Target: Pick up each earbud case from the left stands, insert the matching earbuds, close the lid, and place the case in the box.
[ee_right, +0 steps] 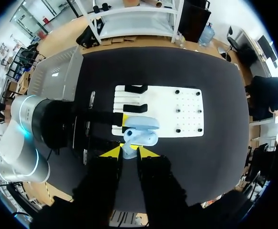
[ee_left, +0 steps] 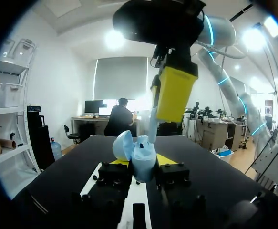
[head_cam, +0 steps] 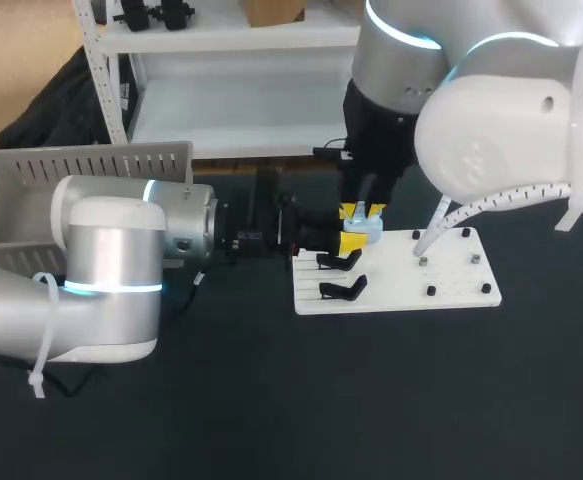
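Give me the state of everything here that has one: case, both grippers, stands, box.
earbud case: lid open, upright, held off the stands.
left gripper: fingers shut on the earbud case from both sides.
right gripper: directly above the open case; fingers shut on a light blue earbud.
black stands: all three empty, on the white board.
box: no case visible inside.

Matte black table (head_cam: 371, 400) surface

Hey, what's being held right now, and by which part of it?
The jaws of the left gripper clamp the light blue earbud case by the sides of its lower body, lid open. The right gripper above it holds a light blue earbud.
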